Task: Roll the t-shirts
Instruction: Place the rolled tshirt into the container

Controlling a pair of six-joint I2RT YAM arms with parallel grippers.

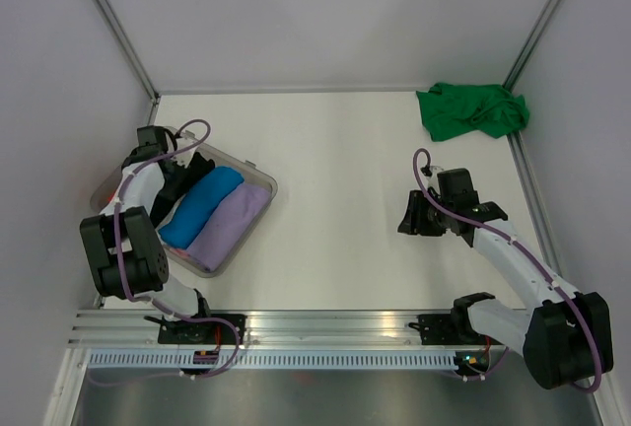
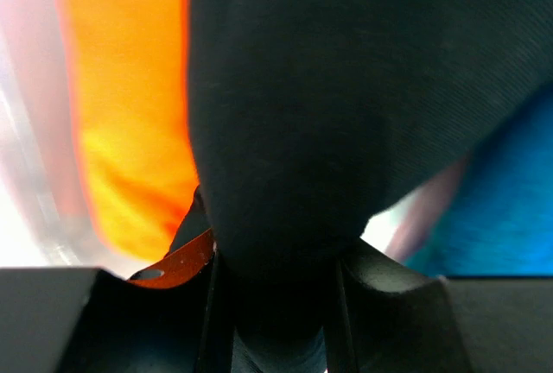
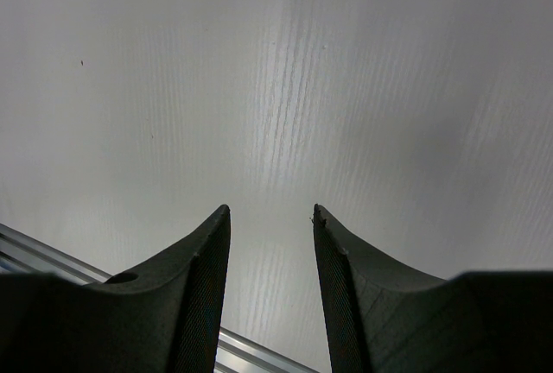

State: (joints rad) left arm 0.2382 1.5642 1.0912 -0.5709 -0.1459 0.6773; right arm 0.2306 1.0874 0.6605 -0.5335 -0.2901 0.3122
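Jaws left pinching black t-shirt (image 2: 328, 114) inside tub (image 1: 273, 189) (left table (image 1: 335, 150) edge) | jaws right spread above table

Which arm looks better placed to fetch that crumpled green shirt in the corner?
Right. The right gripper is open, empty and nearer the green shirt; the left gripper is shut on the black shirt in the tub.

— How many t-shirts do we count?
— We count five: green (image 1: 471, 110), black (image 2: 346, 88), blue (image 1: 202, 205), lilac (image 1: 232, 224), orange (image 2: 130, 114).
— And besides?
— We see one clear tub (image 1: 273, 189), plus two arms: left arm (image 1: 123, 248), right arm (image 1: 513, 258).
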